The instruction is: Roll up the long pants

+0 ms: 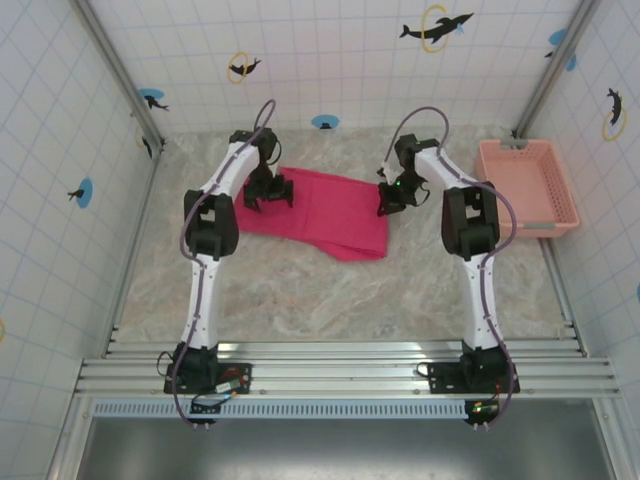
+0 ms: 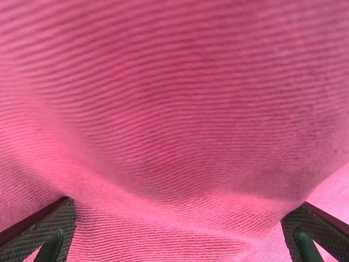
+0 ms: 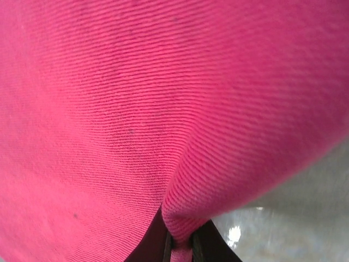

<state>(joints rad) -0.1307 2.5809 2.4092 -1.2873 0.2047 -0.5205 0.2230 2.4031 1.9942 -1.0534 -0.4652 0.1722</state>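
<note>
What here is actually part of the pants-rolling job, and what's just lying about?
In the job: the long pants; left claw, open over them; right claw, pinching a fold of them.
Lying about: the pink basket, off to the right.

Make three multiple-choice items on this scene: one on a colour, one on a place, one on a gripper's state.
1. What colour are the long pants?
A. magenta-pink
B. blue
C. white

2. Where is the basket?
A. on the pants
B. at the far right edge of the table
C. between the arms' bases

3. How is the right gripper?
A. open over bare table
B. holding the basket
C. shut on a fold of the pants

Answers:
1 A, the cloth is magenta-pink in every view.
2 B, the top view shows it there, apart from the pants.
3 C, the right wrist view shows it pinching a ridge of cloth.
</note>
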